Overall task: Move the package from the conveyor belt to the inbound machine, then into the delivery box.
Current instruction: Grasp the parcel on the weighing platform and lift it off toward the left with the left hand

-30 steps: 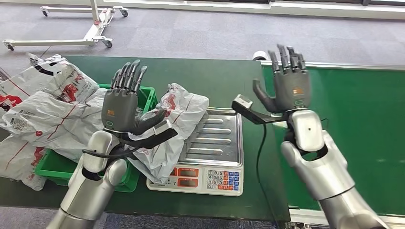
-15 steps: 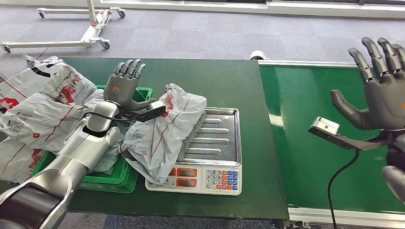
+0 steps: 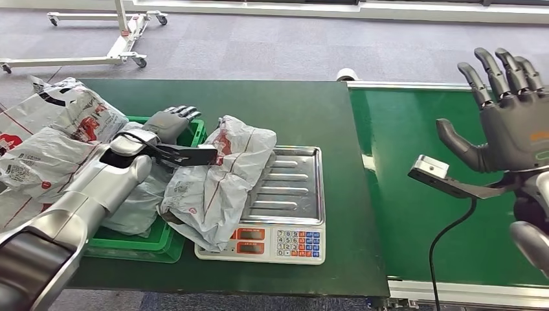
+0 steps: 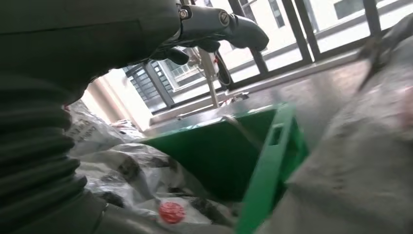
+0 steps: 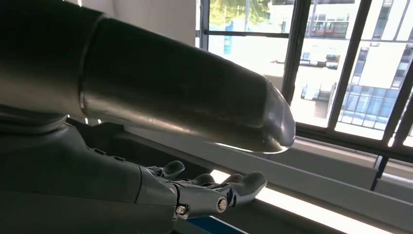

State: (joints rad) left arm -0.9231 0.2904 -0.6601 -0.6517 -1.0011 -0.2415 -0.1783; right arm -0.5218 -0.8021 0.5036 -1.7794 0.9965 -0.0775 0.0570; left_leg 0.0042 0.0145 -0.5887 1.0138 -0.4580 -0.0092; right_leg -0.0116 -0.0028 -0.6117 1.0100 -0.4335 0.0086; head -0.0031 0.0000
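Observation:
A crumpled white-grey package [image 3: 220, 175] with red print lies on the left half of the inbound machine's steel pan [image 3: 294, 188], sagging over its left edge against the green delivery box [image 3: 145, 238]. My left hand [image 3: 169, 121] is held low over that box, just left of the package, fingers stretched forward and holding nothing. The left wrist view shows those fingers [image 4: 214, 24] above the box wall [image 4: 272, 161], with the package [image 4: 360, 161] beside it. My right hand [image 3: 511, 123] is raised over the green conveyor belt [image 3: 414, 168], fingers spread and empty; the right wrist view shows its fingers [image 5: 209, 195].
Several more printed bags [image 3: 58, 142] are heaped in and around the green box at the left. The scale's keypad [image 3: 294, 243] faces the table's front edge. A white wheeled frame [image 3: 123, 39] stands on the floor behind the table.
My left hand has dropped from upright and reached forward over the box beside the package. My right hand has swung out to the right over the belt.

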